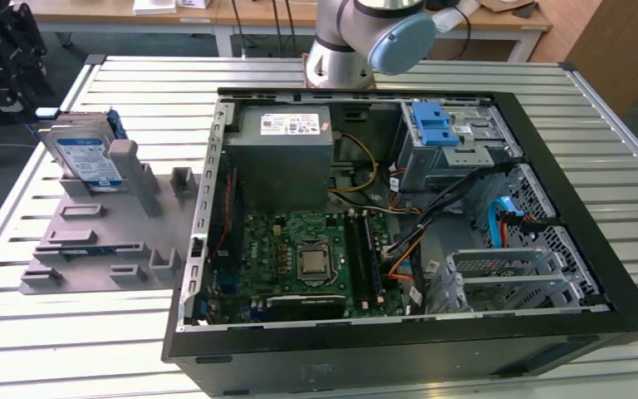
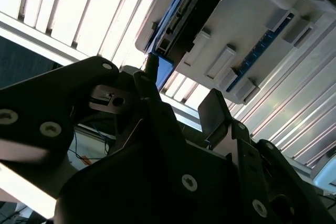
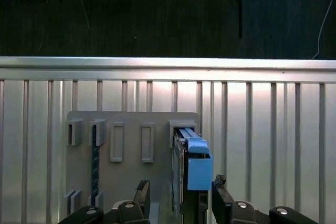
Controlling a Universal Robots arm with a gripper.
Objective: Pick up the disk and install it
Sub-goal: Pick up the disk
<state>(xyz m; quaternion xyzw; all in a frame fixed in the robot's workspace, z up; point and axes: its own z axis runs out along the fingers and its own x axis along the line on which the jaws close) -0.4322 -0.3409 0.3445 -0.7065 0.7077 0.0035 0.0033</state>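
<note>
The disk stands on edge in a grey holder at the exterior view's left, its blue-and-white label facing out and a blue carrier frame around it. In the first wrist view my gripper is open, and the disk's blue-framed edge lines up between its two dark fingertips. They do not touch it. In the second wrist view the gripper is again open and empty, with the disk and the holder beyond it.
An open computer case lies on the slatted metal table, to the right of the holder. Inside it are a grey drive cage with blue latches, a power-supply box and the motherboard. The arm's base stands behind the case.
</note>
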